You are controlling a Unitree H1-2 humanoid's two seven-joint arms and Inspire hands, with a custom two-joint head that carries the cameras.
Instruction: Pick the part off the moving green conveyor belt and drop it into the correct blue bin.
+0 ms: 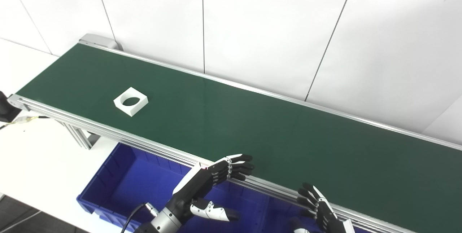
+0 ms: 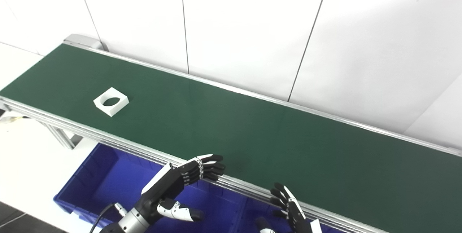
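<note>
A white square part (image 1: 130, 101) with a round hole lies flat on the green conveyor belt (image 1: 252, 124), toward its left end. My left hand (image 1: 209, 186) hovers open over the belt's near rail, well to the right of the part, fingers stretched toward the belt and thumb held below. My right hand (image 1: 319, 209) is open too, low at the bottom edge by the near rail, holding nothing. A blue bin (image 1: 119, 186) sits under the rail below my left hand.
A second blue bin (image 1: 278, 215) adjoins the first on the right, partly hidden by my hands. White wall panels stand right behind the belt. The belt's aluminium frame and leg (image 1: 81, 137) rest on a white table at left, with a cable (image 1: 21, 119).
</note>
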